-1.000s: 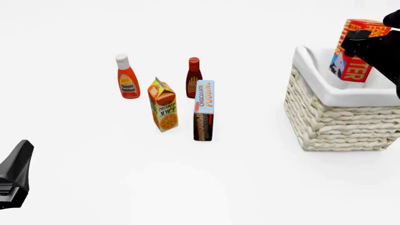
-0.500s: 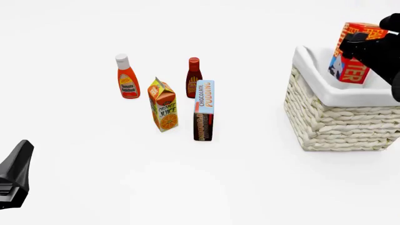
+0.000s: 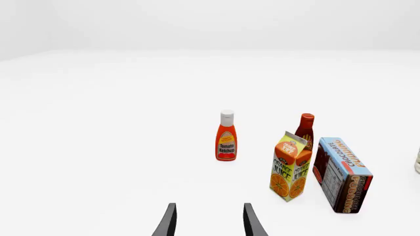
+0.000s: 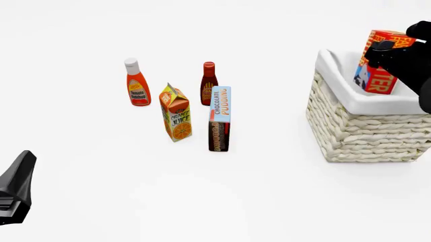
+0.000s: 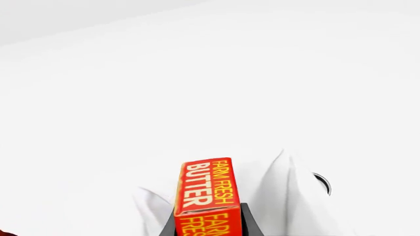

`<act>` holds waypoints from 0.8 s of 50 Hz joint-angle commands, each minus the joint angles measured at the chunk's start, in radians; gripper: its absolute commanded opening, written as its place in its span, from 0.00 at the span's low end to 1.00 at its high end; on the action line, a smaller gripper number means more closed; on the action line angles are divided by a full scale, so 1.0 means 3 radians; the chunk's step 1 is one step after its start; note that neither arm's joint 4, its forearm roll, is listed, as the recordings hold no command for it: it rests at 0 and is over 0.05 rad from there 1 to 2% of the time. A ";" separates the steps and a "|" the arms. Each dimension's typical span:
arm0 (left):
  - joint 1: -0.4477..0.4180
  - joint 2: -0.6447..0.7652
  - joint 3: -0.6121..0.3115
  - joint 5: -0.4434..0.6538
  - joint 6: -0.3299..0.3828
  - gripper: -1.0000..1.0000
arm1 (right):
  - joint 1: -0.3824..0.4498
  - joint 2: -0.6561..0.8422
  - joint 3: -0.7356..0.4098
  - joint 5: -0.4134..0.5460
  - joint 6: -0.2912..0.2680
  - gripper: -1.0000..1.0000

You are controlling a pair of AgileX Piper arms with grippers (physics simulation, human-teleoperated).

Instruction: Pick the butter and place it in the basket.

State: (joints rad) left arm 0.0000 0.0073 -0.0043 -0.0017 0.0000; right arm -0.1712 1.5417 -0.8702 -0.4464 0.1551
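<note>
The butter, a red-orange carton, hangs tilted over the open top of the basket at the right, its lower end just below the white liner's rim. My right gripper is shut on its upper part. In the right wrist view the butter stands between the two fingers, with the basket's white liner beneath it. My left gripper is open and holds nothing. It rests low at the near left, far from the basket.
Left of the basket stands a cluster of groceries: a ketchup bottle, a dark red sauce bottle, an orange juice carton and a chocolate pudding box. The left arm sits at the near left corner.
My right gripper has lowered the butter a little toward the basket's opening. The left arm and the groceries have not moved.
</note>
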 commanded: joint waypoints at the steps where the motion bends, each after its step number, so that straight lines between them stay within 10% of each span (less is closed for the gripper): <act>1: 0.0000 0.0000 0.0000 0.0000 0.0000 1.00 | -0.0023 -0.0004 -0.0053 -0.0021 0.0074 0.00; 40: 0.0000 0.0000 0.0000 0.0000 0.0000 1.00 | -0.0067 0.0157 -0.0099 -0.0059 0.0063 0.00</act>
State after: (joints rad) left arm 0.0000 0.0073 -0.0043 -0.0017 0.0000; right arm -0.1883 1.5919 -0.8850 -0.4567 0.1531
